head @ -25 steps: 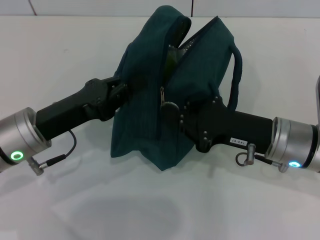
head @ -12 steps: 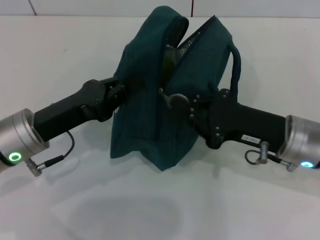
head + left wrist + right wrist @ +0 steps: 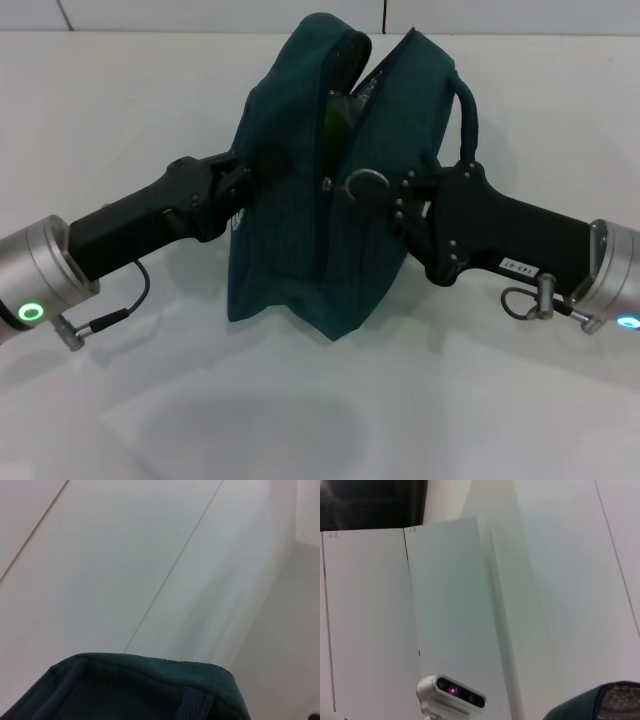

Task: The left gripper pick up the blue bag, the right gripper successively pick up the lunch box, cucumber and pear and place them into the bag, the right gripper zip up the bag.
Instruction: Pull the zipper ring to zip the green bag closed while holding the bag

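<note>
The blue bag (image 3: 300, 220) stands upright on the white table, its top slit part open. My left gripper (image 3: 238, 180) is shut on the bag's left side. From the right, my right gripper (image 3: 362, 185) is at the bag's front, shut at the small zipper pull (image 3: 328, 183) halfway up the zip. Through the slit shows a dark green shape, probably the cucumber (image 3: 334, 112). The lunch box and the pear are hidden. The bag's handle (image 3: 470, 110) arches on the right. The left wrist view shows only the bag's rim (image 3: 150, 667); the right wrist view shows a corner of the bag (image 3: 605, 700).
The white table (image 3: 120, 110) spreads all round the bag. In the right wrist view, white wall panels (image 3: 370, 605) stand behind, with a small white camera unit (image 3: 451, 692) low in front of them.
My right gripper has moved up and to the right along the bag's front. The bag's right flap has risen and the slit at the top has narrowed. The left arm has held still.
</note>
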Tool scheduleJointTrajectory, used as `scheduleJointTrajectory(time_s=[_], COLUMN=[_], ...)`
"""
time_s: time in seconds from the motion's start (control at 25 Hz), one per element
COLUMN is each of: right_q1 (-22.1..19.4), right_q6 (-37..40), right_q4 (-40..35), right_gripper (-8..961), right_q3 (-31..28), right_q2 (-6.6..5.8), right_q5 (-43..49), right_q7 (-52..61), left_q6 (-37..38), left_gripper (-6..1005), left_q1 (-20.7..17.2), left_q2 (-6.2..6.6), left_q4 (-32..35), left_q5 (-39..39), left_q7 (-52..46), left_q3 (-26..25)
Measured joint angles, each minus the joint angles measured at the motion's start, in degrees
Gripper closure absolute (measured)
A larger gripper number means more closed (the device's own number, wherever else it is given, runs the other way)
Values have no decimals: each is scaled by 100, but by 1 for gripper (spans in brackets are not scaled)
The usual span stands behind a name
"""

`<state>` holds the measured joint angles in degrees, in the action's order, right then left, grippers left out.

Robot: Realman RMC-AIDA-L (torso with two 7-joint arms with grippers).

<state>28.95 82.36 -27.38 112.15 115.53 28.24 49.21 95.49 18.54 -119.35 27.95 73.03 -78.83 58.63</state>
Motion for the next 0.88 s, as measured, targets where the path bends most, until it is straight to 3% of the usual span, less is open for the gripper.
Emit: scheduleJointTrajectory(time_s=[0.88], right_q1=[350], right_q6=[-193], right_q4=[-153], right_gripper=[947], right_q3=[-280], right_q2=[34], right_q5=[-24], right_q7=[-219], left_q6=[4], left_gripper=[904], left_q1=[-11], left_q2=[-1], left_q4=[1], left_q5=[31], left_q7=[133], left_q3=[32])
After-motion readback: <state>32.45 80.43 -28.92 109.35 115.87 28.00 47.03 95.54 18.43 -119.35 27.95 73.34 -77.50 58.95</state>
